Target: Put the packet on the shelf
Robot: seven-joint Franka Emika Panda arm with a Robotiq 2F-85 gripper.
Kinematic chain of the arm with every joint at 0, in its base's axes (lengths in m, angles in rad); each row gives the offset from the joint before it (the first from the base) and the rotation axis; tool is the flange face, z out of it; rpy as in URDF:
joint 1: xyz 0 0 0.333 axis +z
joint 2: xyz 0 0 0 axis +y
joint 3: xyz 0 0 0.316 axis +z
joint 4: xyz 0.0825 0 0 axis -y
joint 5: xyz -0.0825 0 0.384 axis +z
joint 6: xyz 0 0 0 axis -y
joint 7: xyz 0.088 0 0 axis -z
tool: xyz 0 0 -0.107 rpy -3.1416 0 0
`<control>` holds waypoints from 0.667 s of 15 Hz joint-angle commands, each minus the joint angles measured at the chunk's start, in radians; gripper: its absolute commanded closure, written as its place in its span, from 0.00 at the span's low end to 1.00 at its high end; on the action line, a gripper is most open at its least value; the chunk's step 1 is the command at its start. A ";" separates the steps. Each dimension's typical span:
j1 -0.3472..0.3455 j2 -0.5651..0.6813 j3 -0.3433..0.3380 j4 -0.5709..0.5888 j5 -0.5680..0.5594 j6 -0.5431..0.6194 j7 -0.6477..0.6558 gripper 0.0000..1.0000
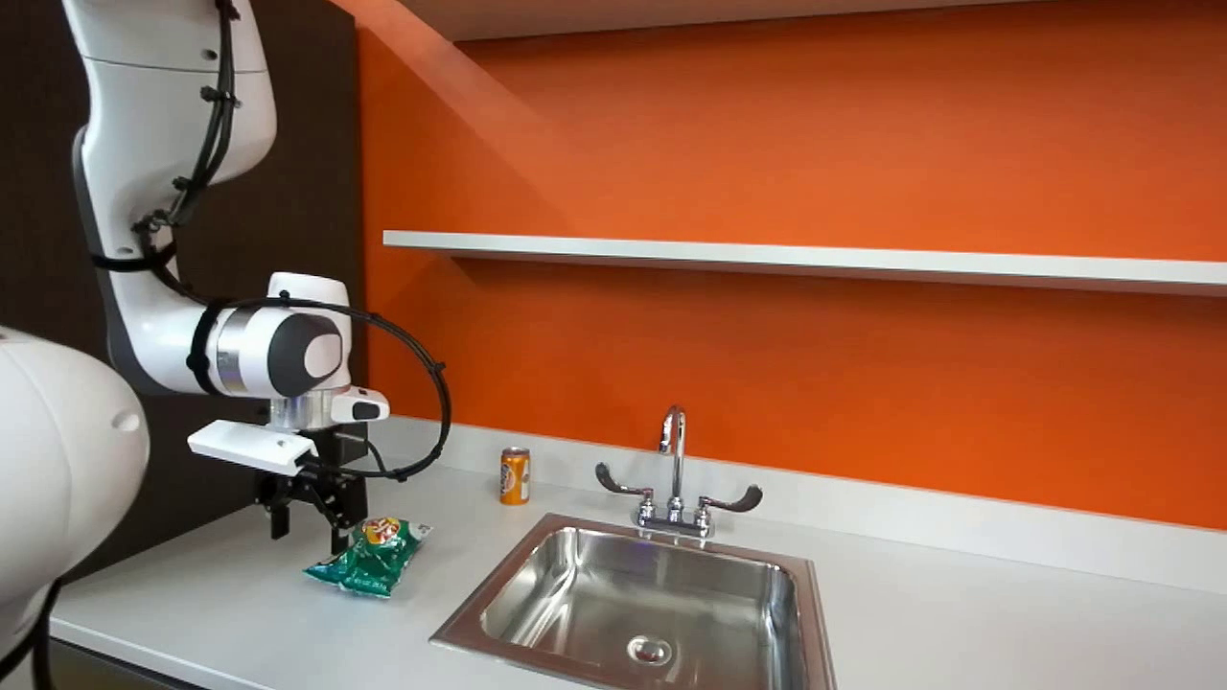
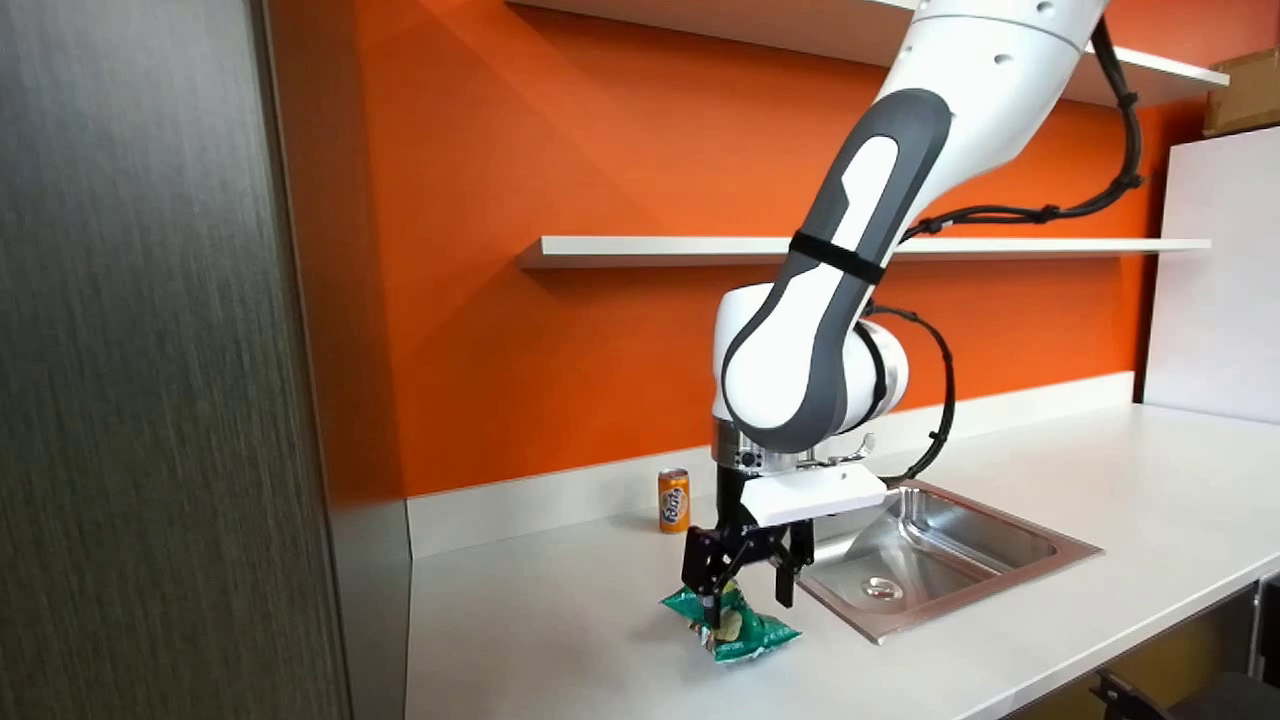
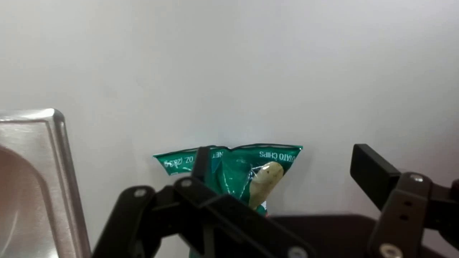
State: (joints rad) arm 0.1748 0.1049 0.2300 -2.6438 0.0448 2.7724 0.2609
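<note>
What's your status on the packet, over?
End effector open. Packet on counter, ungripped. One finger overlaps packet in wrist view, contact unclear.

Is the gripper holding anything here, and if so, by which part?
Nothing is held: the gripper is open, and the green packet lies on the counter.

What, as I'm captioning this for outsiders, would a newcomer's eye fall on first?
Probably the vivid orange wall behind the countertop, crossed by a long white shelf. Next, the white robot arm, its open gripper low by a green potato chip packet. An orange Fanta can stands farther back, near the wall.
</note>
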 commanded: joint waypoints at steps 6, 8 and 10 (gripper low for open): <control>0.035 0.102 -0.080 0.081 -0.103 0.062 -0.001 0.00; 0.041 0.115 -0.097 0.092 -0.122 0.069 -0.001 0.00; 0.047 0.129 -0.110 0.103 -0.133 0.075 0.001 0.00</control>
State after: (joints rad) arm 0.1993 0.2058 0.1499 -2.5680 -0.0557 2.8314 0.2577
